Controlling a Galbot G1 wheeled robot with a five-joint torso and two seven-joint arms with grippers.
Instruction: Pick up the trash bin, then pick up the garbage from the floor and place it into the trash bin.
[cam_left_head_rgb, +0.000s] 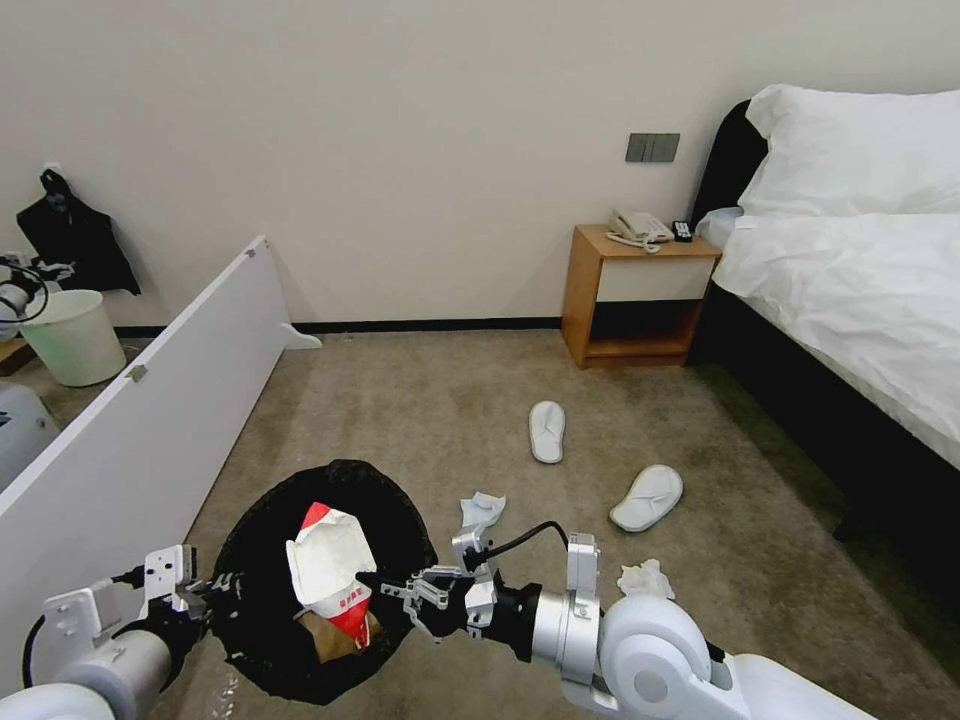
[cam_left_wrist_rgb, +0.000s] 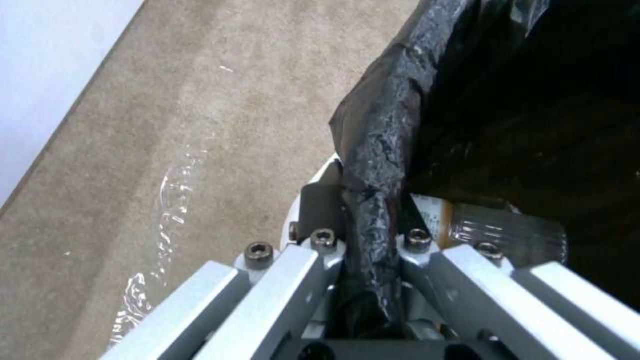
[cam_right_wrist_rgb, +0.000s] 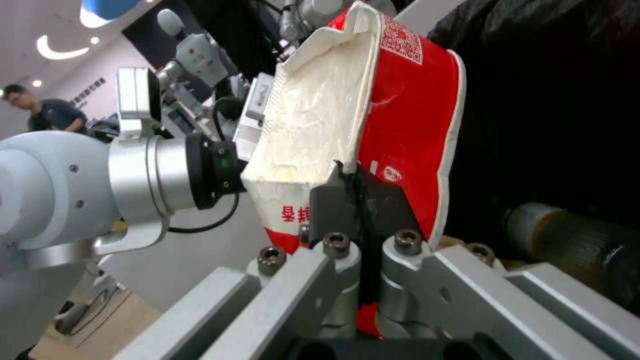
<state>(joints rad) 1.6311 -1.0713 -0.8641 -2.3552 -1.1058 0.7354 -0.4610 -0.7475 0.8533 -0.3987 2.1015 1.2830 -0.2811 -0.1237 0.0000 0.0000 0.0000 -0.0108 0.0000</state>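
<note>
The left gripper (cam_left_wrist_rgb: 363, 235) is pinching the trash bin (cam_left_head_rgb: 255, 560) by its bag-lined rim, jaws closed on it, holding its mouth at near left so the right gripper (cam_right_wrist_rgb: 360, 200), jaws clamped on the red-and-white wrapper (cam_left_head_rgb: 330, 570), is hanging it over the opening.

trash bin (cam_left_head_rgb: 262, 600) front-left | wrapper (cam_left_head_rgb: 330, 570) in its mouth | slippers (cam_left_head_rgb: 547, 431) beyond, right
</note>
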